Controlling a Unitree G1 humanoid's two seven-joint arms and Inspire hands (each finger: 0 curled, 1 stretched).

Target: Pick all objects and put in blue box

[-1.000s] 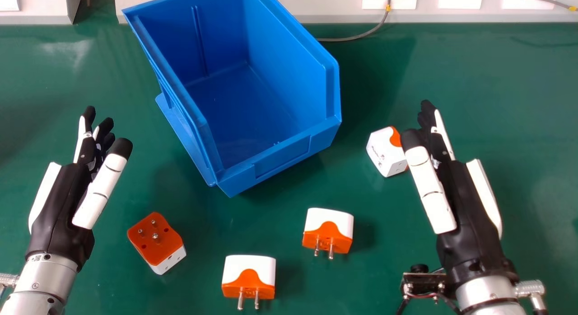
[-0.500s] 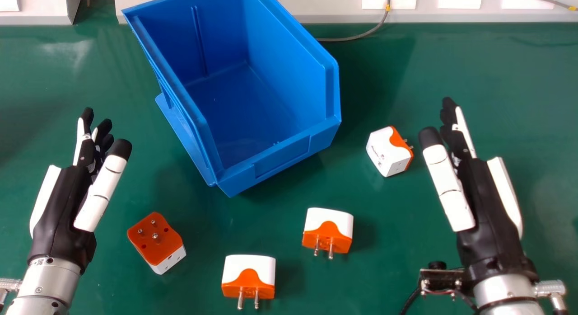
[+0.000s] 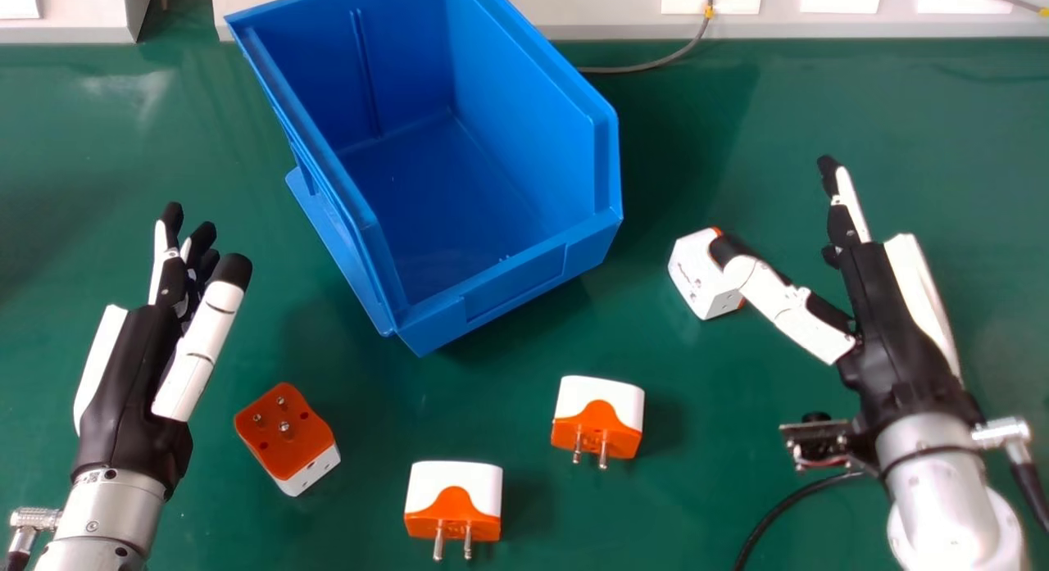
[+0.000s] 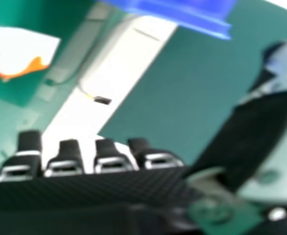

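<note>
Beside the blue box (image 3: 512, 288), left hand (image 3: 123, 374) and right hand (image 3: 893, 333), fingers wide, one adapter (image 3: 697, 280) near right thumb

On the green tabletop (image 3: 737, 489), a big blue box (image 3: 516, 284) is set at a slant, open at the top. A white and orange plug adapter (image 3: 288, 436) is laid at the left, its orange face and pins turned up. On the nearest plug adapter (image 3: 453, 501) and the middle plug adapter (image 3: 598, 415), both white and orange, pins are pointed to the near side. The right plug adapter (image 3: 705, 272), mostly white, is partly hidden.
</note>
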